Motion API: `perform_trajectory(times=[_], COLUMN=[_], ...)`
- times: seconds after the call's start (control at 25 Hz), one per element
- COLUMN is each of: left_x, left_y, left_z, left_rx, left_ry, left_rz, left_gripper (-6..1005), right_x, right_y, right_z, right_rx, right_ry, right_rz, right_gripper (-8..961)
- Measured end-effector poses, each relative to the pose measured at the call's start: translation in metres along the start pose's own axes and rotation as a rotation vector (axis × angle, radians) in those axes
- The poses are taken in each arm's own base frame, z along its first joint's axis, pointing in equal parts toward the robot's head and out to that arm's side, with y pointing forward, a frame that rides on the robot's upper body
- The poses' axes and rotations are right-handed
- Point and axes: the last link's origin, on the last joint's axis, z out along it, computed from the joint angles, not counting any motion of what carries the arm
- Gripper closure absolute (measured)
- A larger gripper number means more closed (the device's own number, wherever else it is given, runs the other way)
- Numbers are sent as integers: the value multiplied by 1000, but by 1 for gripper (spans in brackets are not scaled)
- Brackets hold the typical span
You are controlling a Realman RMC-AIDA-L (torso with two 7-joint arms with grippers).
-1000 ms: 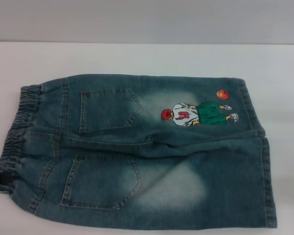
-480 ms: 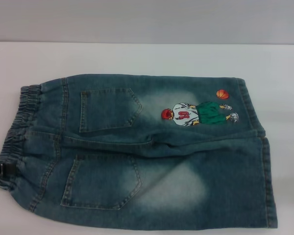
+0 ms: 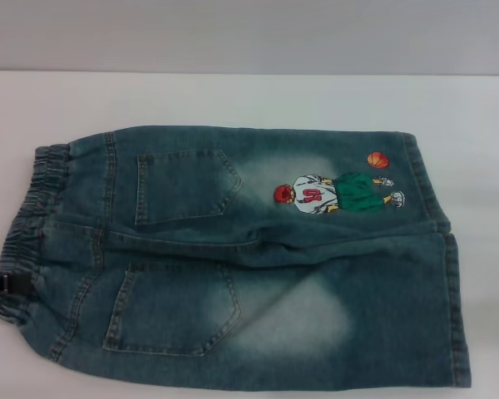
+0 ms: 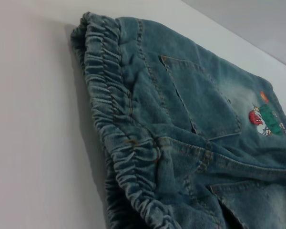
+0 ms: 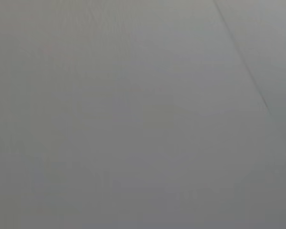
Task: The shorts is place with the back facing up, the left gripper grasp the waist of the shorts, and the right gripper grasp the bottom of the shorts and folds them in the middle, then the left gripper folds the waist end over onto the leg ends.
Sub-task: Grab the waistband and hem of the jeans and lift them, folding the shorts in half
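We see the shorts (image 3: pixel 249 258) lying flat and back-up on the white tabletop (image 3: pixel 249 100), both patch pockets showing. The waist (image 3: pixel 29 224) points left and the leg ends (image 3: pixel 449 274) point right, with the embroidered basketball player (image 3: pixel 337 193) on the far leg. The left gripper (image 3: pixel 2 284) sits at the near-left edge, touching the ruffled waist; we cannot tell whether it is clenched or released. The right gripper is out of sight.
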Motion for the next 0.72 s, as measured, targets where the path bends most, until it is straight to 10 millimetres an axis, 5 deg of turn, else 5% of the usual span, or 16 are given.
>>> perform_trajectory(times=[0.72], left_x=[3], left_y=[-2], left_z=[5], left_rx=[34], left_ry=[-47], left_rz=[28], left_gripper=[216], right_x=[4], right_y=[0], right_z=[4], right_rx=[13], right_ry=[20], right_rz=[3], right_gripper=[249])
